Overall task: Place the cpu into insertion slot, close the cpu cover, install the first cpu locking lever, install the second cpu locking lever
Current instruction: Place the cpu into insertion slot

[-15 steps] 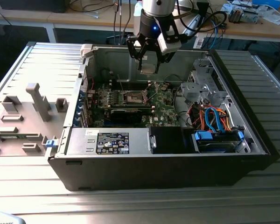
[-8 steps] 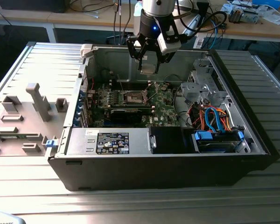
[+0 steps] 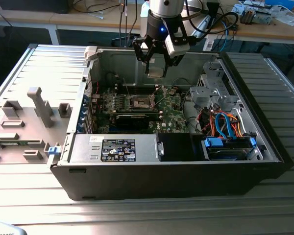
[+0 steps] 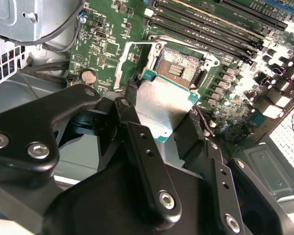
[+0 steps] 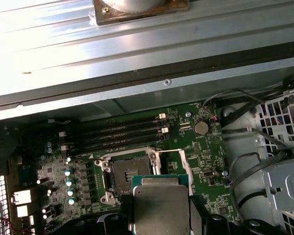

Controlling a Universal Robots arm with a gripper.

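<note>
Grey ribbed worktop (image 3: 137,215) carries an open computer case (image 3: 186,178). Fingers (image 4: 137,132) pinch the cpu (image 4: 164,110) by its sides, up above the empty insertion slot (image 4: 179,68). Step one is in hand; it needs the chip lined up flat, gently.

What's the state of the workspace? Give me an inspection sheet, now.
Surface: ribbed metal table, open computer case on it.
Job's things: cpu held in the air near the empty socket, not seated.
Clutter: grey fixture blocks at the exterior view's left.
Gripper: gripper shut on the cpu.
Cables: orange and blue cables inside the case.
Surroundings: cluttered benches behind.
</note>
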